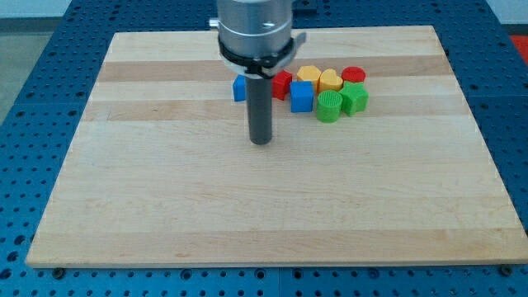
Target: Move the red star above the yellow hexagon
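The red star (282, 83) lies near the view's top centre, partly hidden behind the rod. The yellow hexagon (308, 75) sits just to its right and slightly higher. My tip (261, 141) rests on the board below and a little left of the red star, apart from every block. A blue block (239, 87) of unclear shape sits left of the rod, partly hidden by it.
A blue cube (302, 96) lies below the yellow hexagon. A yellow heart (330, 81), a red cylinder (353, 75), a green cylinder (329, 106) and a green block (355, 98) cluster at the right. The wooden board (165, 206) ends in blue pegboard.
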Motion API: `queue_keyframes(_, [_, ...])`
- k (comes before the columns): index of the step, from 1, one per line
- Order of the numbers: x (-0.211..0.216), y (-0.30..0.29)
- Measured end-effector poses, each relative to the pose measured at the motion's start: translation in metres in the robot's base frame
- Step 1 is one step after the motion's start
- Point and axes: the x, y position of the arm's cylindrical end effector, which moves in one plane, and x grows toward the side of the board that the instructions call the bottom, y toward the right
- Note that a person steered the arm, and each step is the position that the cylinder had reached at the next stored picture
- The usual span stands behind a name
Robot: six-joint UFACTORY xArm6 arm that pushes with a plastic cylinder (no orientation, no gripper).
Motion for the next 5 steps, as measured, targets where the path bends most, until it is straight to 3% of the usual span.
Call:
queue_keyframes(1, [-0.061,0.0])
queue_keyframes(5, [-0.09,0.006])
